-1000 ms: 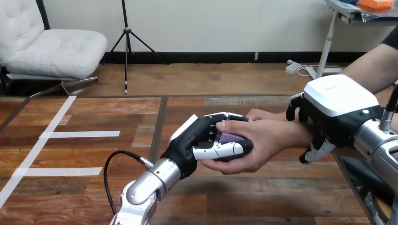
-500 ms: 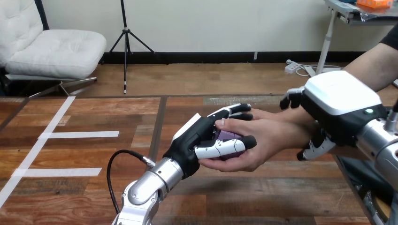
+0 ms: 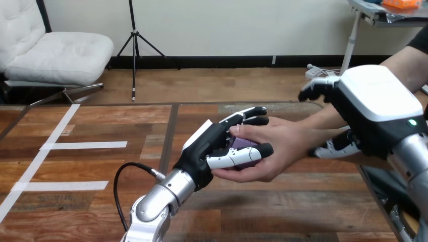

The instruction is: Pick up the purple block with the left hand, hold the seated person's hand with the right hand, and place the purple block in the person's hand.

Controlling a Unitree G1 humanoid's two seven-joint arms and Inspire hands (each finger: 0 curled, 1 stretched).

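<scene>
The purple block lies in the person's hand, which is cupped palm-up over the middle of the wooden table. My left hand is at that palm from the left. Its fingers reach out straight behind the person's thumb, and its thumb lies along the block's near side. My right hand hovers over the person's forearm. It is open, with fingers spread above the forearm and thumb below, and touches neither wrist nor forearm.
White tape lines mark the table's left part. A black cable loops from my left forearm above the table. The table's right edge runs under the person's forearm and my right arm.
My left hand's fingers have uncurled from the block and now stretch straight. My right hand has let go of the person's wrist, spread its fingers and risen up and to the right.
</scene>
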